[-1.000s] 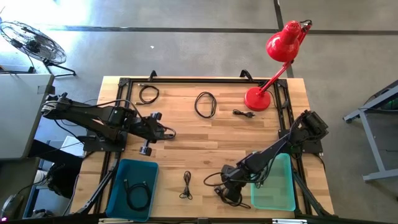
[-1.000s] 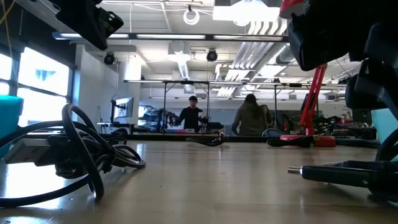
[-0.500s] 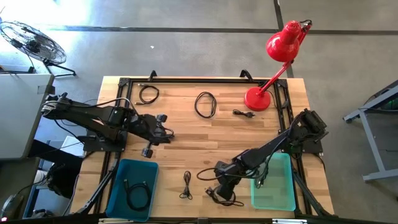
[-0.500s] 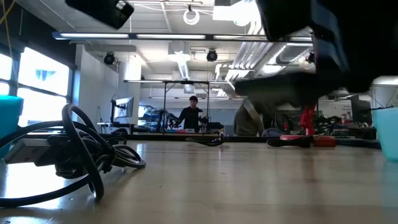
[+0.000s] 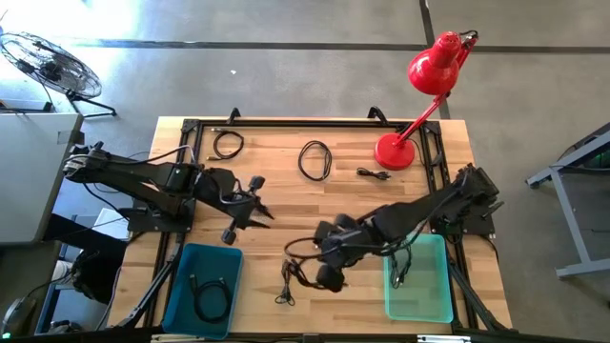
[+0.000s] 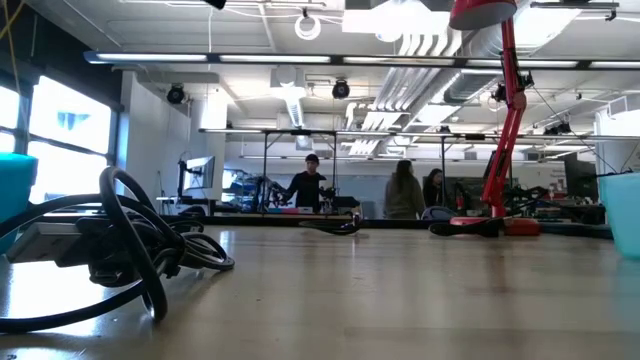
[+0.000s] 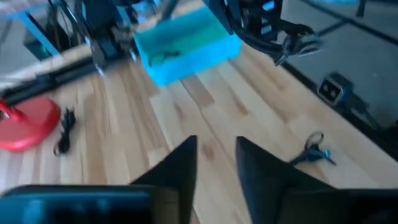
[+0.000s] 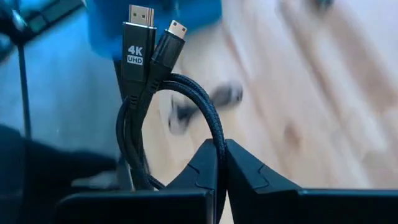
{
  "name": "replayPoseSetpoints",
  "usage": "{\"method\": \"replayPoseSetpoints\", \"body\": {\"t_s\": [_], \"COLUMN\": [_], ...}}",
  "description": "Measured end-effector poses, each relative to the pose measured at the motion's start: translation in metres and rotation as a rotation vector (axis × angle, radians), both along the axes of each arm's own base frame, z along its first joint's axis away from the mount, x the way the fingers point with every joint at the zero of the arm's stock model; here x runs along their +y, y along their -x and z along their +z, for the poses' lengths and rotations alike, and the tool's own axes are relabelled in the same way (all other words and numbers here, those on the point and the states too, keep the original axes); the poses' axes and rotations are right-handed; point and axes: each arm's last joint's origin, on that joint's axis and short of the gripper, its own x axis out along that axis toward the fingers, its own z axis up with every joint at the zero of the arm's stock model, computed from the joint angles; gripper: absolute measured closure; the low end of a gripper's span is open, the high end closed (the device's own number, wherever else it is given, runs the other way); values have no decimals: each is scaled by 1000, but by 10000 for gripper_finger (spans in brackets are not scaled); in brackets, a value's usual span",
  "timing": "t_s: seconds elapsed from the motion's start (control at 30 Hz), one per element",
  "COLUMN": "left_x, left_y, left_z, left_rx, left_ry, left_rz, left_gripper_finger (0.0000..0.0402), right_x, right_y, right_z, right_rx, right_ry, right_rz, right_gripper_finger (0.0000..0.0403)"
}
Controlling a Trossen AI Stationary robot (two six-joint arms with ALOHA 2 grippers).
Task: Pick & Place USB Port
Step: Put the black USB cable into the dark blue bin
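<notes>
My right gripper [image 5: 326,271] hovers over the table's near middle, shut on a coiled black cable [image 5: 301,272]. The right wrist view shows that coil [image 8: 140,99] with a flat plug marked 4K and a smaller plug side by side. My left gripper [image 5: 252,201] hangs open above the left half of the table, touching nothing; its fingers [image 7: 180,168] show a clear gap. Further black cables lie flat on the wood: one at the near edge [image 5: 286,283], two coils [image 5: 227,145] [image 5: 315,159] and a short one [image 5: 374,173] by the far edge. My right gripper pinches the cable's loop [image 8: 214,134] between its two fingers, at the bend opposite the plugs. The strand runs across the fingers. The coil is lifted clear of the table, and both plug ends [image 8: 149,43] stick out beyond the fingertips.
A blue bin [image 5: 181,276] with a cable in it sits at the near left corner, and a teal bin [image 5: 440,286] at the near right. A red desk lamp [image 5: 393,151] stands far right. A black frame [image 5: 286,122] borders the table. People stand in the room behind [image 6: 305,185].
My right gripper has risen from the table near the near edge with the cable and carried it left and toward the middle, out of the low view. The cable is lifted clear. My left gripper has shifted a little toward the right and turned.
</notes>
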Motion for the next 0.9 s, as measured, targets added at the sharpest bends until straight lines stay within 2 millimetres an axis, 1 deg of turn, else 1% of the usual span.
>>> {"method": "replayPoseSetpoints", "body": {"t_s": [0.07,0.17,0.3,0.4,0.5,0.7,0.9], "left_x": [-1,-2,-5,-7,-8,-8,-7], "left_y": [-2,-4,-7,-7,-9,-11,-12], "left_z": [4,12,24,33,39,41,40], "left_rx": [-42,-127,-233,-299,-339,-336,-331], "left_ry": [13,45,122,210,276,350,357], "left_rz": [-10,-49,-126,-176,-184,-164,-82], "left_gripper_finger": [256,219,197,195,195,195,195], "right_x": [-2,-5,-9,-12,-16,-26,-33], "right_y": [-1,0,0,-1,-4,-9,-15], "right_z": [19,43,59,64,67,70,75], "right_rx": [-82,-188,-278,-313,-332,-336,-355], "right_ry": [52,142,282,400,501,703,825], "right_rz": [-13,-30,-35,-24,1,75,133], "right_gripper_finger": [398,398,398,398,398,398,399]}}
